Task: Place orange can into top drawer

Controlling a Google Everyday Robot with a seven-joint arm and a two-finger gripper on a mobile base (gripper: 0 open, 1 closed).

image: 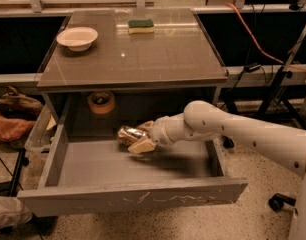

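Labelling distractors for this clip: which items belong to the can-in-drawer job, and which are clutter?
Job: orange can, top drawer (open), gripper opening at the can inside the drawer.
Clutter: white bowl and sponge on the tabletop, tape roll under it.

orange can (128, 134): by end effector (142, 136), in top drawer (133, 199) rear | bowl (77, 37) left of sponge (141, 26), on table (163, 59)

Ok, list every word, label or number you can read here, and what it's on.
No text can be read.
Print on the shiny gold-orange metal can, next to the gripper inside the wide grey drawer: too blurred.
Drawer front: white scratches, no letters.
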